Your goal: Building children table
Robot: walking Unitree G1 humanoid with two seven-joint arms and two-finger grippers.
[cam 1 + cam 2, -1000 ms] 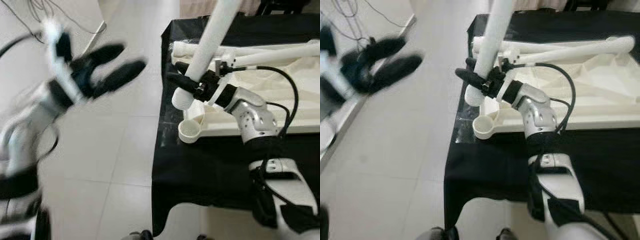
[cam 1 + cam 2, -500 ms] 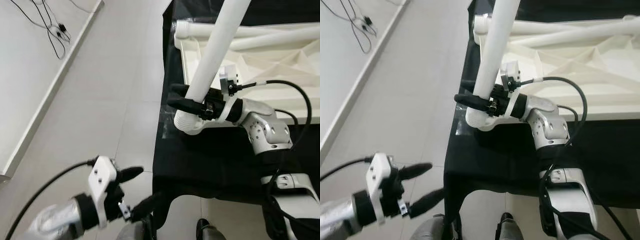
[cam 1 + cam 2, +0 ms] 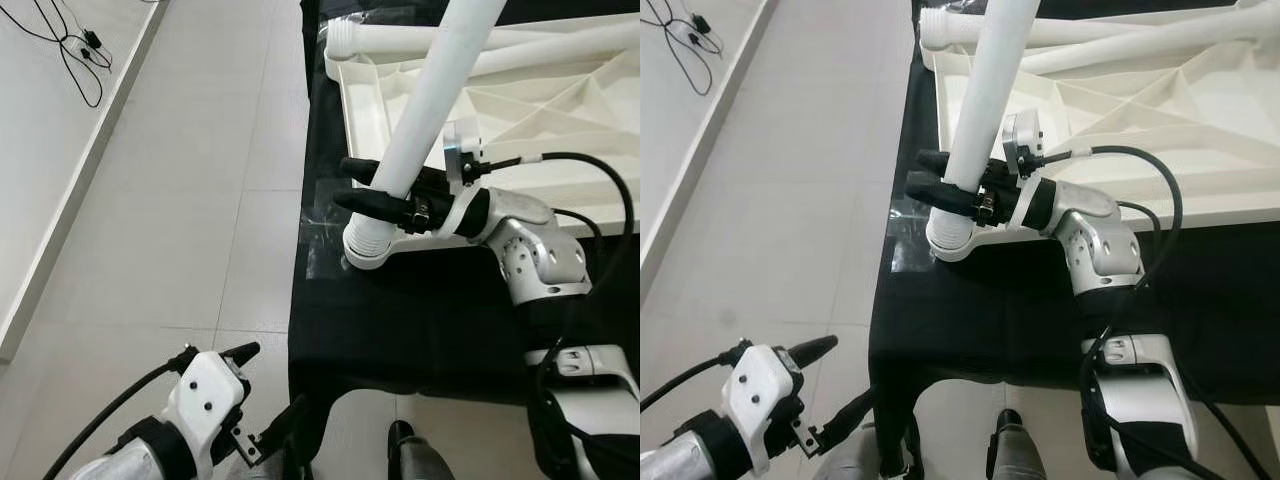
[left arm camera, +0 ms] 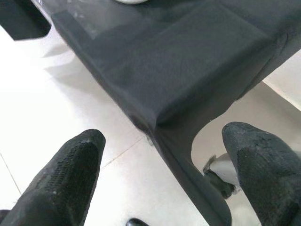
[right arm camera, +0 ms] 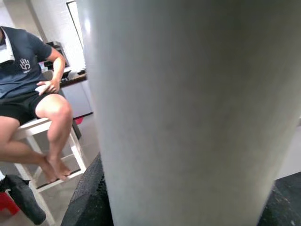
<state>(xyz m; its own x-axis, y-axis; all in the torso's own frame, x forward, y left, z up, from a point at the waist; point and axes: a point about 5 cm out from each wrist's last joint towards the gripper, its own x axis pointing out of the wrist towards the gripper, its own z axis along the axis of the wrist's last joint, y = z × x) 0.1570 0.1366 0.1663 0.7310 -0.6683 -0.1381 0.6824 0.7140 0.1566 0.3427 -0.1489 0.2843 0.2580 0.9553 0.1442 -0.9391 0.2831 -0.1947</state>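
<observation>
Jaws of the right gripper (image 3: 365,183) clamp a white table leg (image 3: 425,110) standing at the upturned tabletop (image 3: 520,110) corner. Left gripper (image 3: 830,385) hangs low, jaws wide.

A white table leg (image 3: 430,105) in the black fingers of the silver right gripper (image 3: 372,187), beside the white ribbed tabletop (image 3: 520,110) on a black cloth (image 3: 430,320); pale grey floor tiles (image 3: 180,200) under the white-and-black left gripper (image 3: 262,392); a person (image 5: 21,66) in a navy shirt.
</observation>
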